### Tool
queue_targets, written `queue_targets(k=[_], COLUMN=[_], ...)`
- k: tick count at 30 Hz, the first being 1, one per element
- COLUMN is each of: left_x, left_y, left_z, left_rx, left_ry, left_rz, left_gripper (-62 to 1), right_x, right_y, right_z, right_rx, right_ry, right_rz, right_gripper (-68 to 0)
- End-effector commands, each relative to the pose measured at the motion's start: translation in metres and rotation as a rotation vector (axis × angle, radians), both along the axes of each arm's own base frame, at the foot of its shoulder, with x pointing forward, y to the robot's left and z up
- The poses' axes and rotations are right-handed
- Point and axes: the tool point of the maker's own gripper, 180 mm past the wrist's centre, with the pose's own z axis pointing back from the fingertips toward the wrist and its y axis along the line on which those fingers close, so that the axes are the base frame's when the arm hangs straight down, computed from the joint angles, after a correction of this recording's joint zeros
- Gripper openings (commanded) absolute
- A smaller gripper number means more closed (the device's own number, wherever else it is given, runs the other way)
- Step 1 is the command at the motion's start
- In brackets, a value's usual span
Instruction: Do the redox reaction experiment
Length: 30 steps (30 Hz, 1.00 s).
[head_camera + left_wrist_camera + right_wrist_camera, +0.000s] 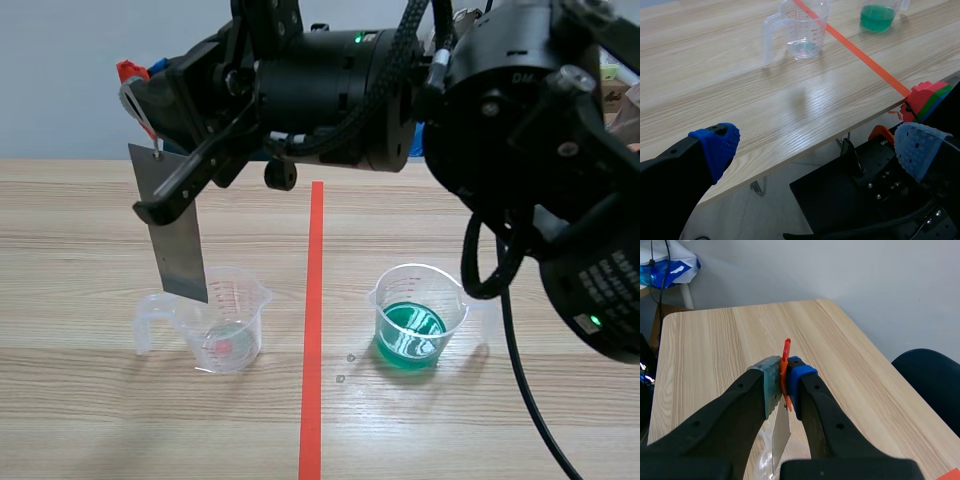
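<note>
A grey metal sheet (178, 235) hangs from a red clip (130, 72), its lower edge just over the rim of an empty clear measuring cup (225, 325) left of the tape line. My right gripper (145, 90), reaching across from the right, is shut on that clip (785, 352); in the right wrist view the sheet (781, 435) dangles under the pads. A second cup (412, 325), holding green liquid, stands right of the line. My left gripper (815, 145) is open and holds nothing, off the table's near edge, well short of the clear cup (802, 30) and green cup (879, 15).
An orange-red tape line (312, 330) runs down the table between the cups. Black robot hardware (865, 190) lies under my left gripper, with a red, green and blue piece (927, 97) by the table edge. A dark chair (930, 380) stands beyond the table's far side.
</note>
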Motion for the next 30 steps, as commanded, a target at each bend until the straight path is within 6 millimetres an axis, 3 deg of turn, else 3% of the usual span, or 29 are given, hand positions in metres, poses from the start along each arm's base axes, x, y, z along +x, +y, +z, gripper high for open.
queue_targets(k=[1,12,30], left_x=[0.003,0.003,0.003], left_y=[-0.002,-0.002,-0.002], left_z=[0.005,0.005,0.005], left_rx=[-0.009,-0.010,-0.010], left_ry=[-0.023,-0.024,-0.023], left_rz=[0.000,0.000,0.000], left_gripper=[1.4,1.4,1.4], right_x=[0.000,0.005,0.010], right_y=[0.002,0.000,-0.003], right_z=[0.009,-0.007,-0.004], right_rx=[0.022,-0.050,-0.047], right_ry=[-0.019,0.020,-0.001], right_rz=[0.001,-0.037,-0.065], right_gripper=[-66.8,-66.8,-66.9])
